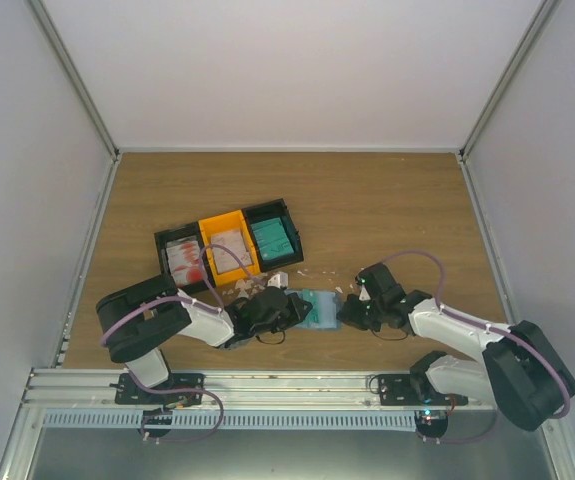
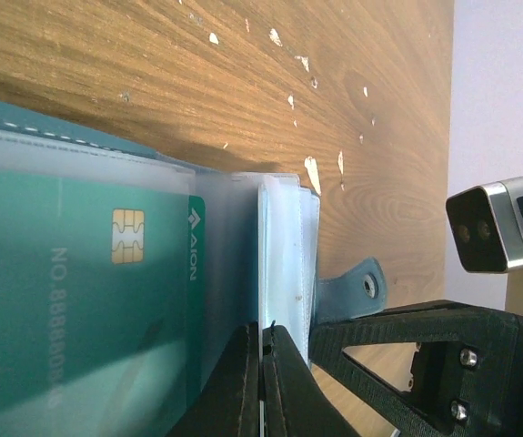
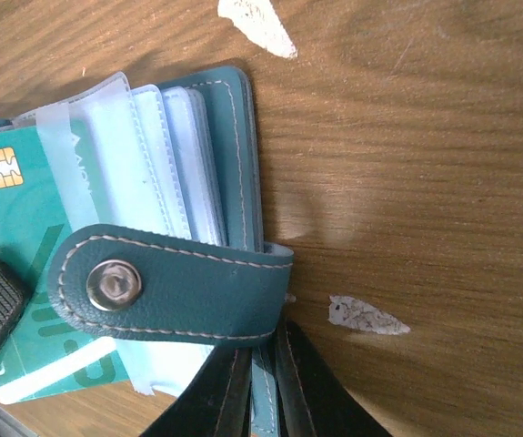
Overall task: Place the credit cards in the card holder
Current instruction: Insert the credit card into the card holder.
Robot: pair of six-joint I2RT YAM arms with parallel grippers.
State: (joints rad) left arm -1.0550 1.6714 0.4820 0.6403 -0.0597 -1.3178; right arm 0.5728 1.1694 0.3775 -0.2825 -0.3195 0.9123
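Observation:
The card holder (image 1: 319, 308) lies open on the table between both grippers, its clear sleeves fanned out. A teal credit card (image 2: 79, 291) sits inside one sleeve; it also shows in the right wrist view (image 3: 25, 228). My left gripper (image 2: 263, 364) is shut on the edge of a clear sleeve of the card holder (image 2: 284, 237). My right gripper (image 3: 263, 391) is shut on the cover edge of the card holder (image 3: 238, 137), just below its snap tab (image 3: 161, 284). More credit cards lie in stacks in the bin: red-marked white (image 1: 185, 262), whitish (image 1: 229, 250), teal (image 1: 271, 235).
The black-and-orange three-compartment bin (image 1: 207, 228) stands just behind the left gripper (image 1: 285, 308). Small white scraps (image 1: 312, 272) are scattered on the wood near the holder and the right gripper (image 1: 347, 312). White walls close in the table on three sides.

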